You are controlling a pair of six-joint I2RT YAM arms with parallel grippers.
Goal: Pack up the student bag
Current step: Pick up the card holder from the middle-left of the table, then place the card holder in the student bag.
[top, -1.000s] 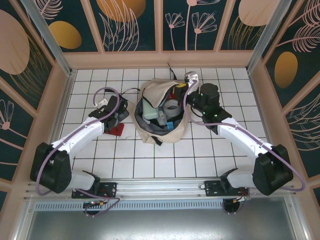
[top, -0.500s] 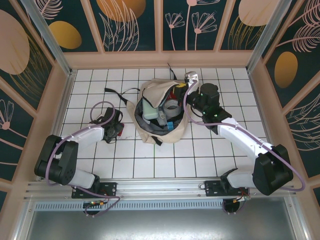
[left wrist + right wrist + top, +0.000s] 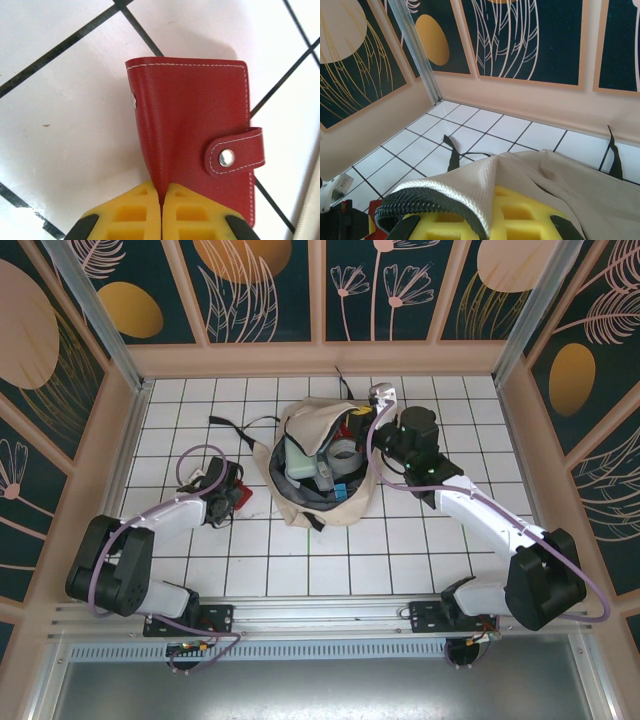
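The student bag (image 3: 318, 464), a cream-beige backpack, lies open at mid-table, with several items in its dark lining. My right gripper (image 3: 368, 440) is shut on the bag's right opening edge. In the right wrist view the beige fabric with its black zipper (image 3: 485, 192) drapes over the yellow fingers (image 3: 520, 215). A red wallet (image 3: 195, 130) with a snap strap lies on the white tiles left of the bag. My left gripper (image 3: 161, 202) is shut on the wallet's near edge. In the top view the left gripper (image 3: 230, 497) sits low at the red wallet (image 3: 241, 497).
A black strap (image 3: 228, 423) trails over the tiles left of the bag, and another strap (image 3: 453, 156) shows beyond the flap. Peach walls (image 3: 320, 358) enclose the tiled table. Open tiles lie in front of the bag (image 3: 320, 560).
The left arm has dropped low, and its gripper now sits at the red wallet. The right arm and the bag have stayed put.
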